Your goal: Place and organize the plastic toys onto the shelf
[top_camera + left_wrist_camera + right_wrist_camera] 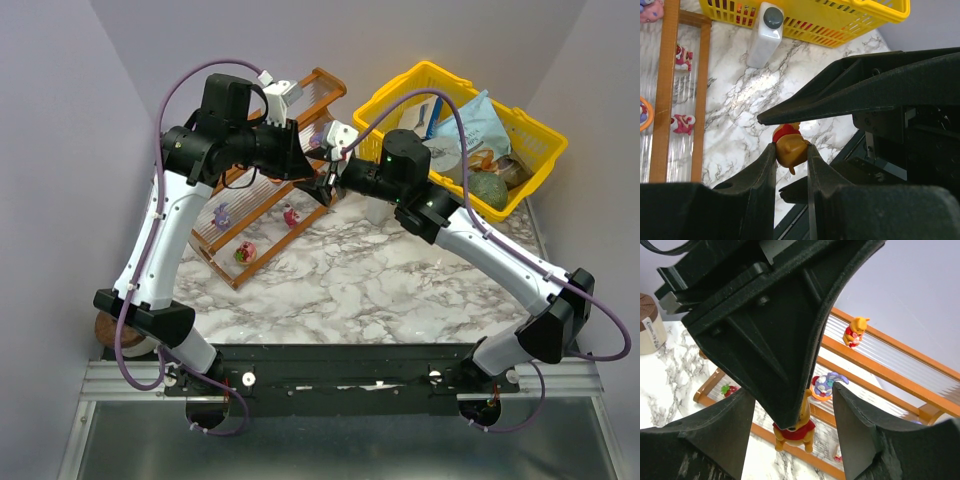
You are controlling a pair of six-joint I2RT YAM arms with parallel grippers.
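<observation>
My left gripper [791,145] is shut on a plastic toy, a yellow bear in a red shirt [790,147], pinched by its head above the marble. In the right wrist view the bear [795,432] hangs below the left gripper's black finger. My right gripper [794,392] is open around it, with a gap on each side; its fingers [840,95] straddle the toy. The shelf [240,275] stands at the back left. On it are a purple toy [222,214], a pink one [291,215] and a red one with green [244,253]. Another yellow bear [855,332] sits on a higher tier.
A yellow basket [540,140] of packaged goods stands at the back right. A small white bottle [765,35] stands between basket and shelf. A round brown-topped object [105,330] lies by the left arm's base. Both arms meet over the marble beside the shelf.
</observation>
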